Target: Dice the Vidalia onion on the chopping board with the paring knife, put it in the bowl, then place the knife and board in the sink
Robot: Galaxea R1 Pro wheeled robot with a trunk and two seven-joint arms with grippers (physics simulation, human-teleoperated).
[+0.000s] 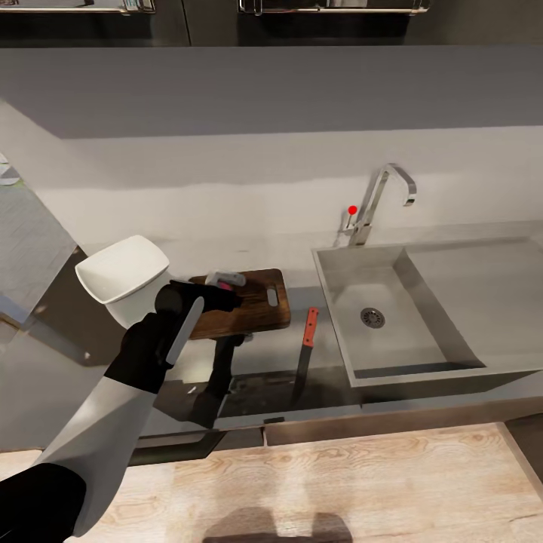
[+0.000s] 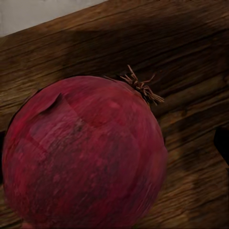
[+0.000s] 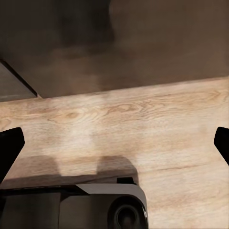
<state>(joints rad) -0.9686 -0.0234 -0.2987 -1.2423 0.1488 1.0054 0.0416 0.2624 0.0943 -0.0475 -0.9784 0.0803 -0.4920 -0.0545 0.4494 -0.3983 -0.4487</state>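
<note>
Here the left gripper (image 1: 223, 290) sits over the near-left part of the chopping board (image 1: 256, 311), open around the Vidalia onion (image 2: 83, 155); in the left wrist view the dark red onion rests against the wood grain, its dry root tuft pointing up and away. The jaws stand wide open, with a clear gap between the onion and the right finger. The board lies on the countertop (image 1: 324, 358), its slotted end toward the sink (image 1: 441, 362), and its left edge is just beside the white bowl (image 1: 124, 273). The paring knife (image 1: 305, 348) lies on the worktop between the board and the sink's left rim, handle away from the robot, blade toward the counter's front edge, apart from both. The basin holds only its round drain, with the faucet (image 1: 381, 197) behind. The right gripper (image 3: 114, 143) hangs with its dark fingertips (image 3: 9, 148) wide apart and nothing between them, above pale wood-grain floor (image 3: 143, 124) beside the cabinet fronts.
</note>
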